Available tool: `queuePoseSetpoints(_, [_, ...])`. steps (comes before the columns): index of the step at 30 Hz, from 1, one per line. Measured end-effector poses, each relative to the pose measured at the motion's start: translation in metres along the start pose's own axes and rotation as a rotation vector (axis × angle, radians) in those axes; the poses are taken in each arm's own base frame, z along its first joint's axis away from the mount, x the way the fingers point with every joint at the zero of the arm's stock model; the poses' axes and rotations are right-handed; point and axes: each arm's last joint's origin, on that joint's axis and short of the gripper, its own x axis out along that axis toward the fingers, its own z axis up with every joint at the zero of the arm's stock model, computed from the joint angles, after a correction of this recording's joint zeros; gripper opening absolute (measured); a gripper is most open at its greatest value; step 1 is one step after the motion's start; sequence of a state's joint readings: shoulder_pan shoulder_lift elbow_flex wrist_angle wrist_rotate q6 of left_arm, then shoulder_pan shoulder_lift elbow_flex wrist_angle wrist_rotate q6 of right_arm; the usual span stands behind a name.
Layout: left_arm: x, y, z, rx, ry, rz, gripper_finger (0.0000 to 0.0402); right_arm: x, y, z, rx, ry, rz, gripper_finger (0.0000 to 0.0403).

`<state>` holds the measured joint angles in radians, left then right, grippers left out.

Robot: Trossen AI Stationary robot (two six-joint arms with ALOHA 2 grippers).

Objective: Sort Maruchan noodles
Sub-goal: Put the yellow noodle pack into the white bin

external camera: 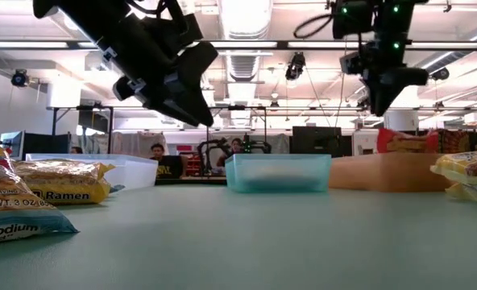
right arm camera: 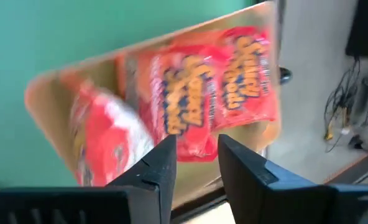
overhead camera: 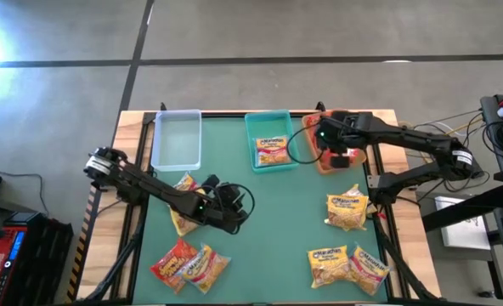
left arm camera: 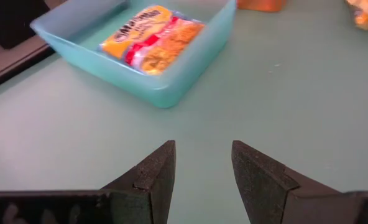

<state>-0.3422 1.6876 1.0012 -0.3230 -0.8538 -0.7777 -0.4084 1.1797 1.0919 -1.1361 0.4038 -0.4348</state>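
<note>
Right gripper (right arm camera: 193, 158) hovers over the tan bin (right arm camera: 50, 93) — jaws slightly apart, empty — red packets (right arm camera: 221, 74) lying below

Clear bin (overhead camera: 177, 140), teal bin (overhead camera: 269, 140), tan bin (overhead camera: 328, 157) line the table's (overhead camera: 277, 229) far edge.

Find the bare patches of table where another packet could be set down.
Bare: the mat's middle, between the teal bin and the front edge; the clear bin is empty. Crowded: packets front left, packets at right, tan bin.
</note>
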Motion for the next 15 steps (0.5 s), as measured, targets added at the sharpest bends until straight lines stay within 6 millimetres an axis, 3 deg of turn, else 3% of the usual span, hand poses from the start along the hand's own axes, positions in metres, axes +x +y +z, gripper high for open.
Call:
queuePoseSetpoints(4, [-0.01,0.014,0.005,-0.015,0.039,0.033,0.0142,-0.014,-0.009,0.01,0.31,-0.119,0.03,0.0111])
queuePoseSetpoints(7, [-0.019,0.027,0.004,-0.025,0.142,0.041,0.0142,-0.019,-0.009,0.018,0.491,-0.221,0.198,0.0106])
queuePoseSetpoints(11, [-0.036,0.041,-0.006,-0.013,0.387,0.015,0.0142,-0.016,0.006,0.035,0.531,-0.404,0.491,0.0098])
queuePoseSetpoints(15, [-0.058,0.05,-0.018,-0.004,0.572,0.043,0.0142,-0.011,0.032,0.057,0.504,-0.625,0.61,0.0096])
